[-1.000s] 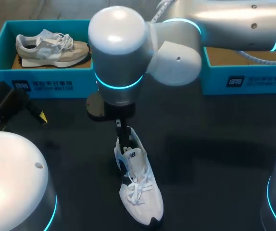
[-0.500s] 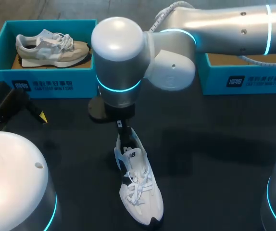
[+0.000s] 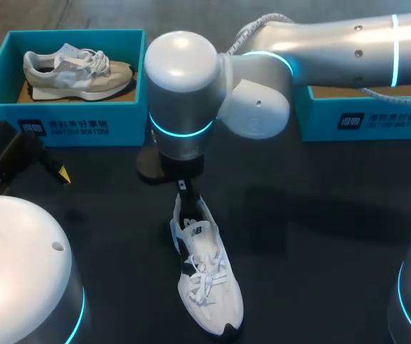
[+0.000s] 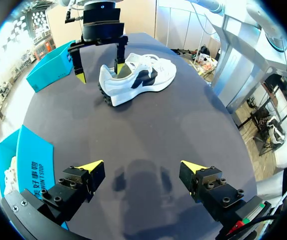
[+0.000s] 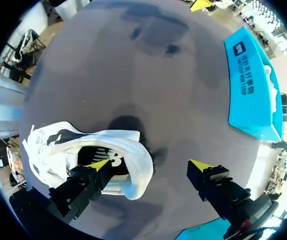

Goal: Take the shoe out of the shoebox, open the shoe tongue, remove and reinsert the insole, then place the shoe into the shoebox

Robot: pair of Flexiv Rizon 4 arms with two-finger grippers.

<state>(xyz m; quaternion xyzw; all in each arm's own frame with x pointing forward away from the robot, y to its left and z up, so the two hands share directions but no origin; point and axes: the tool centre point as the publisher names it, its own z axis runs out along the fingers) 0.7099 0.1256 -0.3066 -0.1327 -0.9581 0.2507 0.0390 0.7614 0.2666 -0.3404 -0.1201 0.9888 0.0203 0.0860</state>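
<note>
**Head view:** white shoe (image 3: 205,276) stands upright on the dark worktop (image 3: 320,236), toe twd the camera. Right arm (image 3: 263,64) comes in above the shoe's heel end. Right gripper (image 3: 182,188) hangs at the heel w/ one finger down in the shoe's opening; the other finger is hidden under the wrist. Left shoebox (image 3: 69,122) sits well beyond the heel, off to the shoe's left, w/ a beige shoe (image 3: 76,68) inside. Right shoebox (image 3: 366,118) sits beyond the heel on the other side, partly behind the arm. Left gripper (image 3: 28,178) is well left of the white shoe.

**Left wrist view:** left gripper (image 4: 142,169) is spread wide, nothing btwn its fingers. White shoe (image 4: 143,77) is well ahead of it, side-on. Right gripper (image 4: 98,70) is at the shoe's heel, one yellow tip inside the collar, the other outside & clear of the heel.

**Right wrist view:** right gripper (image 5: 150,166) is wide open, no hold on anything. One finger is in the white shoe's (image 5: 128,145) opening, the other well off the heel's outer side, not touching. Left shoebox (image 5: 251,85) lies well apart from the shoe.
</note>
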